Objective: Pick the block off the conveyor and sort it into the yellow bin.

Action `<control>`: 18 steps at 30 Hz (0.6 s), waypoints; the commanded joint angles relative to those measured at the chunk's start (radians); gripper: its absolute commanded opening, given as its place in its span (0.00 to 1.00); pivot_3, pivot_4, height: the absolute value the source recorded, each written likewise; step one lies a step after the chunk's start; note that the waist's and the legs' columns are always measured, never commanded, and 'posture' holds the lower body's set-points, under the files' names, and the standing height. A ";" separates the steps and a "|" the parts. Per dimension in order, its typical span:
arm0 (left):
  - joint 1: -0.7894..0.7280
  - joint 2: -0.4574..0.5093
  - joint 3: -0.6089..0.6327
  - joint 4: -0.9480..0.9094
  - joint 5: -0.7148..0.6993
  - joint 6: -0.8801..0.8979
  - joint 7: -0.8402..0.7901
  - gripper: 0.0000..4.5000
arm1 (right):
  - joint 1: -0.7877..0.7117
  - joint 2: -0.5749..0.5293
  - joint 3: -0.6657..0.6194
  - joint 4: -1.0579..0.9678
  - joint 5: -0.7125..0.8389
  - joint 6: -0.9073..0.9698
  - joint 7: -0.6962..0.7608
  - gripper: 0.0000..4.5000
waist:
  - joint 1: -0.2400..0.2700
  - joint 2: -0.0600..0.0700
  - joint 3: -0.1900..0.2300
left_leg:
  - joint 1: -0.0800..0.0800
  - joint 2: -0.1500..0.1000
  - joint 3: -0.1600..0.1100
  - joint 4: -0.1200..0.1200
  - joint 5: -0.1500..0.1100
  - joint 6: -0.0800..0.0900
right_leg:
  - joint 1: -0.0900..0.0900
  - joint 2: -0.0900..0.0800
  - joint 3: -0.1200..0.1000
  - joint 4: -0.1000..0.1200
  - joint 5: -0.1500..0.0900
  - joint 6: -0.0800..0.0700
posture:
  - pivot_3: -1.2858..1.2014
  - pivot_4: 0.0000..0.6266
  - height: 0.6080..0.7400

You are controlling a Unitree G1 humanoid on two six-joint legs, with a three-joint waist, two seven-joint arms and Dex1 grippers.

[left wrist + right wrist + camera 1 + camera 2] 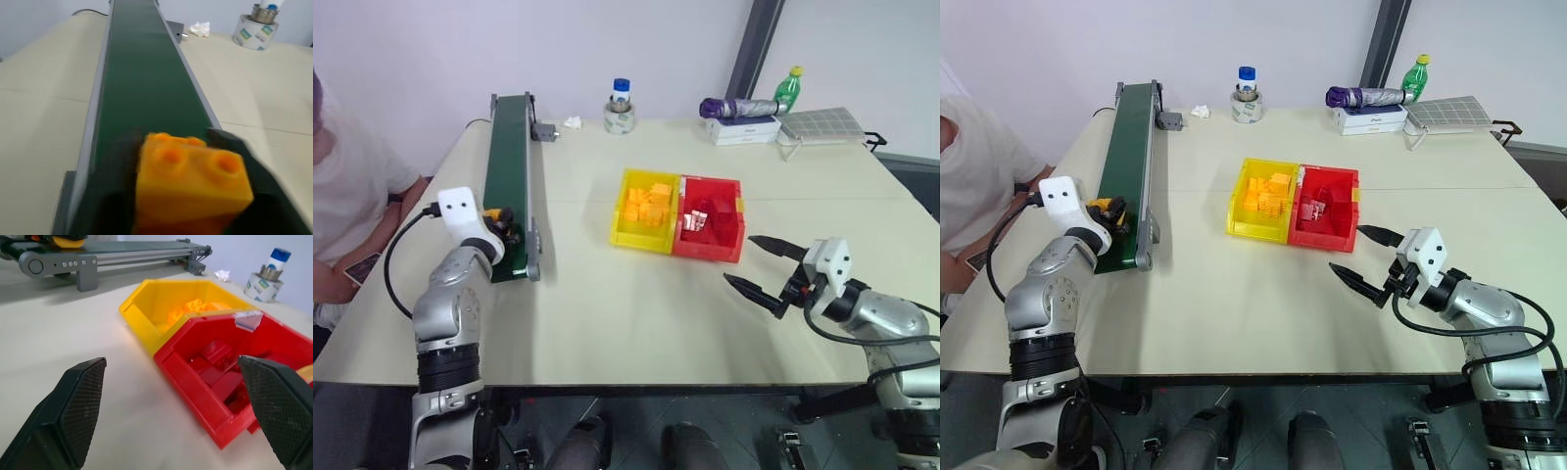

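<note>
left gripper [1114,211] clamped on block [190,183] at near end of conveyor [509,157] | right gripper [1367,257] spread wide, empty, beside red bin [1327,208] | risk: shallow pinch slips mid-carry (yellow bin [1239,211] well apart from conveyor)

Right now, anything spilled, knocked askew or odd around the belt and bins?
Nothing stands out. The left gripper is shut on the block over the conveyor. The yellow bin and red bin sit upright, side by side, contents inside.
</note>
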 commanded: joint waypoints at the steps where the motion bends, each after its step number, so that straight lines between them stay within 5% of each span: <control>1: -0.025 -0.027 0.022 -0.102 -0.051 -0.013 0.016 0.31 | -0.016 0.003 -0.004 -0.022 0.002 -0.016 0.000 1.00 | 0.002 0.000 0.000 | 0.000 0.000 0.000 0.000 0.000 0.000 | 0.000 0.000 0.000 0.000 0.000 0.000 | 0.52 0.24 1.00; 9: -0.120 -0.126 -0.186 -0.108 -0.067 -0.053 -0.099 0.31 | -0.036 0.007 0.010 -0.008 -0.006 -0.021 -0.006 1.00 | 0.003 0.000 0.000 | 0.000 0.000 0.000 0.001 0.000 0.000 | 0.002 0.000 0.000 0.000 0.000 0.000 | 0.52 0.24 1.00; 18: -0.483 -0.336 -0.330 0.536 0.091 -0.364 -0.091 0.31 | 0.008 0.007 -0.002 -0.069 -0.009 -0.010 -0.040 1.00 | 0.013 0.000 0.000 | 0.001 0.000 0.001 0.002 -0.001 0.002 | 0.007 0.000 -0.002 -0.009 0.003 0.005 | 0.52 0.24 1.00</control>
